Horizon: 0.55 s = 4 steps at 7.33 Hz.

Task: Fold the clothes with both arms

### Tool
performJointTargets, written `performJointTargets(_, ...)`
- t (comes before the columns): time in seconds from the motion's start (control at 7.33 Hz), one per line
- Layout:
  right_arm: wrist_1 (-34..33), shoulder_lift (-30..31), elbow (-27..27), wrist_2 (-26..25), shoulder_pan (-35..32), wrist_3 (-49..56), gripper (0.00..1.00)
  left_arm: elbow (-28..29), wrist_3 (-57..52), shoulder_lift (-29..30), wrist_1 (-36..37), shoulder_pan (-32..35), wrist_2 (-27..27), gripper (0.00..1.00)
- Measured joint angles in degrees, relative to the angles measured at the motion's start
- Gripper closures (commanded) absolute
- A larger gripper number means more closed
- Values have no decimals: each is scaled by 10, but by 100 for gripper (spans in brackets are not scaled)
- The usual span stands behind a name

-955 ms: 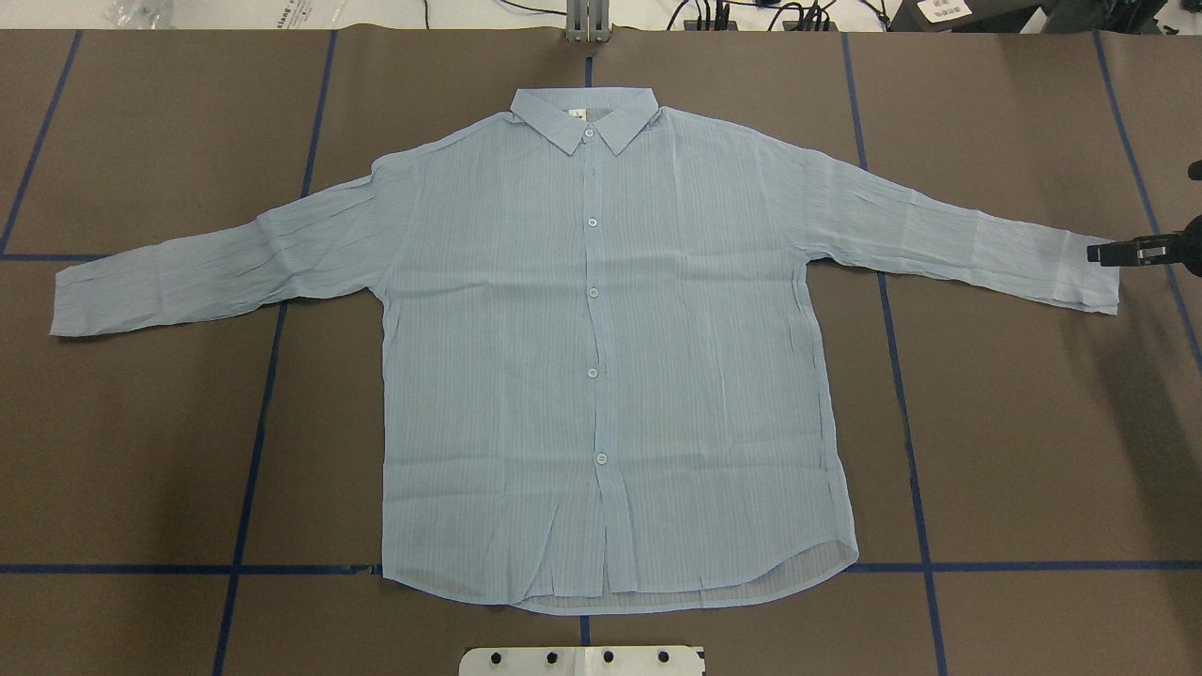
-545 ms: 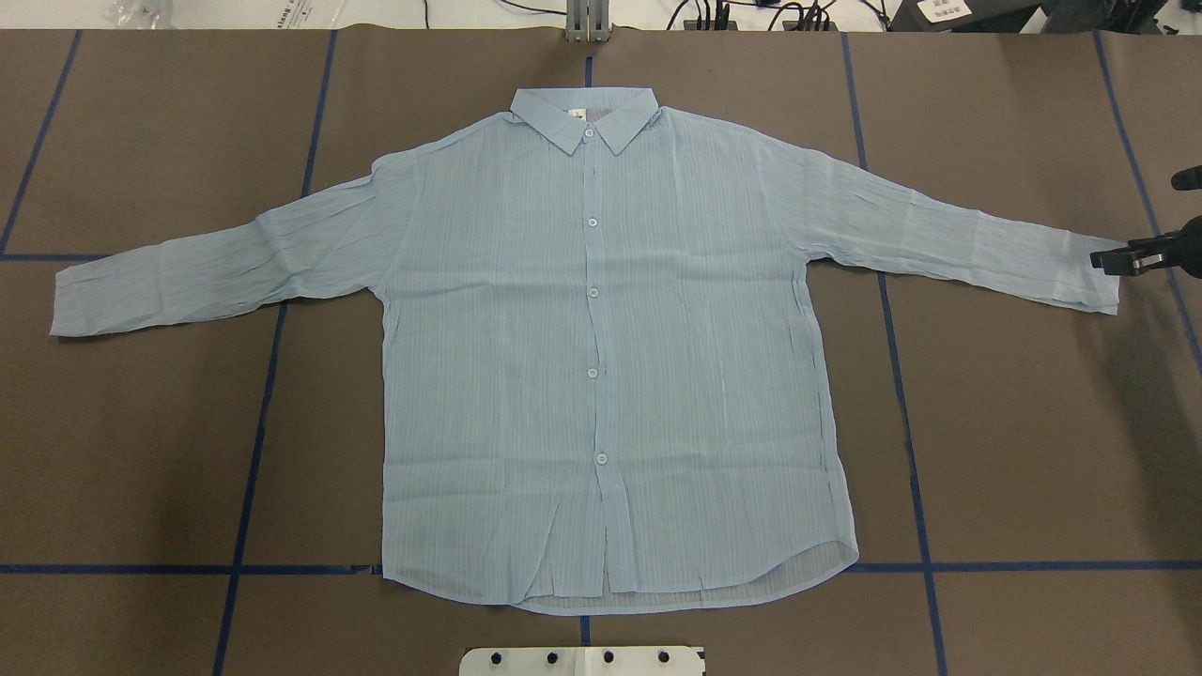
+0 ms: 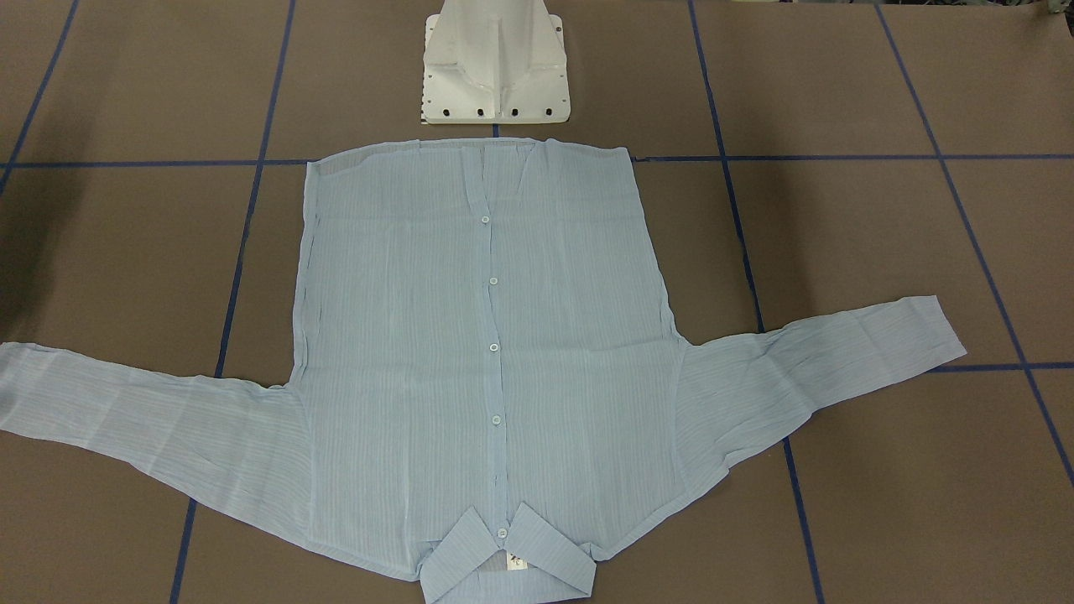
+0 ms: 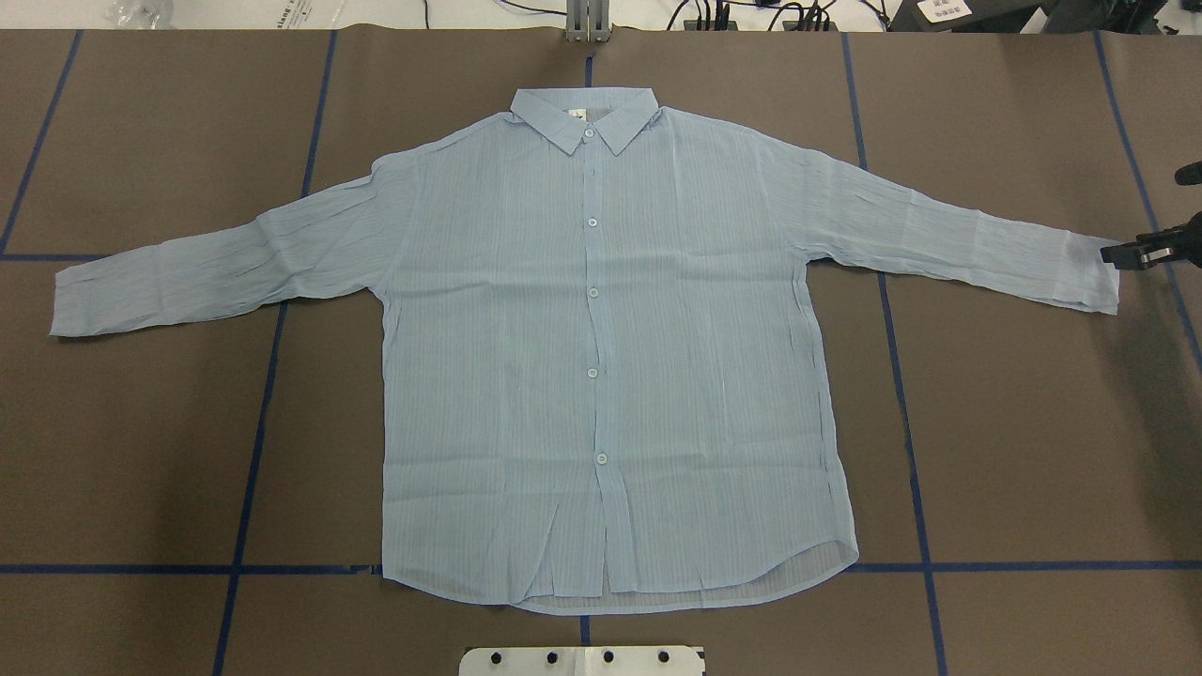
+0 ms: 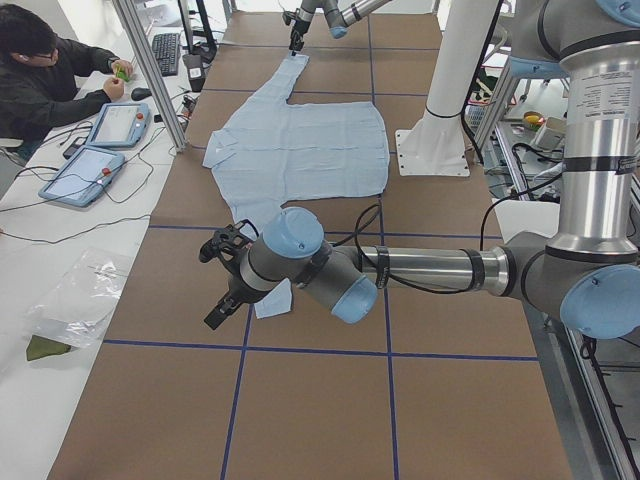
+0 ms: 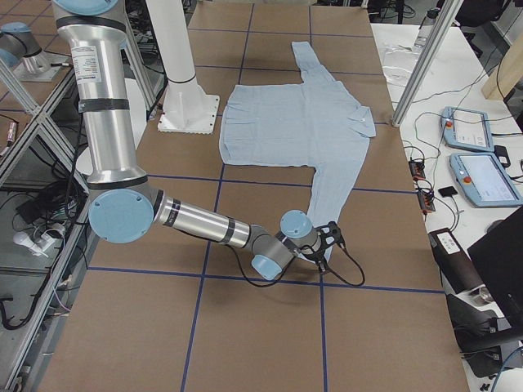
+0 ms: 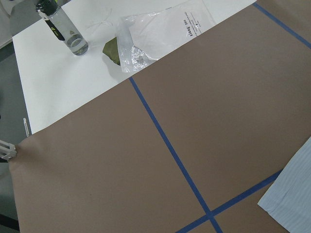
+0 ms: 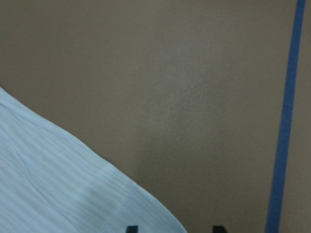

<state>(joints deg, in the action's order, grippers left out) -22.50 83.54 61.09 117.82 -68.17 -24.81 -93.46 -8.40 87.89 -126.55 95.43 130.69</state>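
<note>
brown-papered desk carries the shirt spread flat, sleeves out, ready for folding. right arm has its jaws apart astride one cuff, shown by its wrist view. left arm hovers by the other cuff; i cannot tell its jaws' state.

Lighting's bright and even from above, no real glare on the brown desk. There's just a soft dark shadow at the overhead view's right edge, below the right end effector, plus a dim patch far left in the front-facing one. Right wrist cam is dim and mushy, with the shirt stripes out of focus. Left wrist cam is sharp, and its white surface is very bright.
</note>
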Motion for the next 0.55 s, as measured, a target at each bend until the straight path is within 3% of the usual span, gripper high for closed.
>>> performJointTargets(0.55, 0, -13, -11, 6, -7, 1, 52, -1, 0, -6, -7, 0, 0, 0)
